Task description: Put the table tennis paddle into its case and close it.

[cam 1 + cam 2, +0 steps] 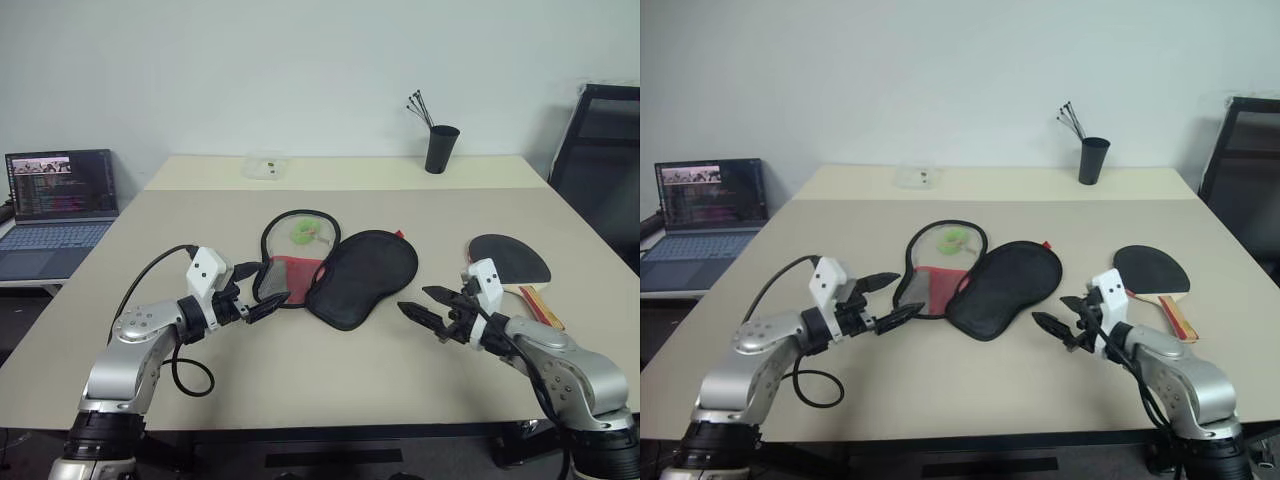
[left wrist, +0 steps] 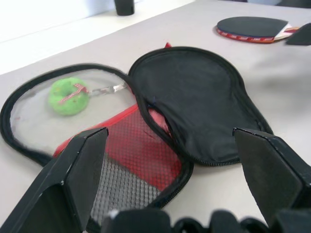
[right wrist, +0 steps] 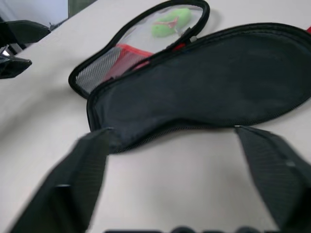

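Observation:
The case (image 1: 365,275) lies unzipped and spread open at the table's middle. Its black half is on the right. Its left half (image 1: 290,250) shows a pale lining, a red panel and grey mesh, with a small green ring (image 1: 303,233) inside. The table tennis paddle (image 1: 510,258) lies black face up to the right of the case, its handle toward the table's front right. My left gripper (image 1: 268,285) hovers open just left of the case's narrow end. My right gripper (image 1: 413,298) is open and empty between the case and the paddle, pointing at the black half (image 3: 218,82).
A laptop (image 1: 60,200) stands open on a lower surface to the left. A black cup (image 1: 441,148) holding sticks and a small clear box (image 1: 265,165) sit at the table's far side. A black chair (image 1: 600,160) stands at the right.

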{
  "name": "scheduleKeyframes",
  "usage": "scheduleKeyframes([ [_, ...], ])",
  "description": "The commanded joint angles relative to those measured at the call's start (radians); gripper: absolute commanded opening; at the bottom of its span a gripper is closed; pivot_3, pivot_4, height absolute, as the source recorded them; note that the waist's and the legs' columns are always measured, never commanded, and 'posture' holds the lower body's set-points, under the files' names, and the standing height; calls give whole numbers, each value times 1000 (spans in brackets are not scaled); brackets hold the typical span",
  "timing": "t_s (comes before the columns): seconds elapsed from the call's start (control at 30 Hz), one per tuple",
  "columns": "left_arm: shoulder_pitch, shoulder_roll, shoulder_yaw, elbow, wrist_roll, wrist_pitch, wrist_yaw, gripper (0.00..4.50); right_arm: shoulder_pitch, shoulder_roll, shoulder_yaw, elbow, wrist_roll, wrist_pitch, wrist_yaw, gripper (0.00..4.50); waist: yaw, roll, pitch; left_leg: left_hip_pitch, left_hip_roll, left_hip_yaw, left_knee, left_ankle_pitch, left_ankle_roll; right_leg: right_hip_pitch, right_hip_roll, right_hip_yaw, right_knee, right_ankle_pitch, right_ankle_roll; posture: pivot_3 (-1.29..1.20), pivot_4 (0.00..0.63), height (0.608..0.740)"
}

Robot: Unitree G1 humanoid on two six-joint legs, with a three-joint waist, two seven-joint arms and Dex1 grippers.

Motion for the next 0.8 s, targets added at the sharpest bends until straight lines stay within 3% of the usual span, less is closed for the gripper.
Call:
scheduleKeyframes([
  [0.03, -61, 22, -2, 34, -1, -26, -54, 4500, -32, 24, -19, -3, 25, 50, -51, 4490, 0, 0, 0, 0, 0, 0, 0, 0, 0, 0, 0, 0, 0, 0, 0, 0, 150, 740],
  [0.33, -129, 26, -32, 109, 30, -71, -125, 4500, -121, 152, -20, 79, 67, 226, -179, 4490, -4, 0, 0, 1, 1, 0, 0, 0, 0, 0, 0, 1, 1, 0, -1, 0, 150, 740],
  [0.8, -108, 42, -18, 84, 42, -69, -139, 4500, -269, 298, 93, 350, -98, 64, -222, 4490, -10, -1, -1, 2, 1, 2, 0, -2, 2, 0, 0, 2, 2, -1, -1, 0, 150, 740],
])
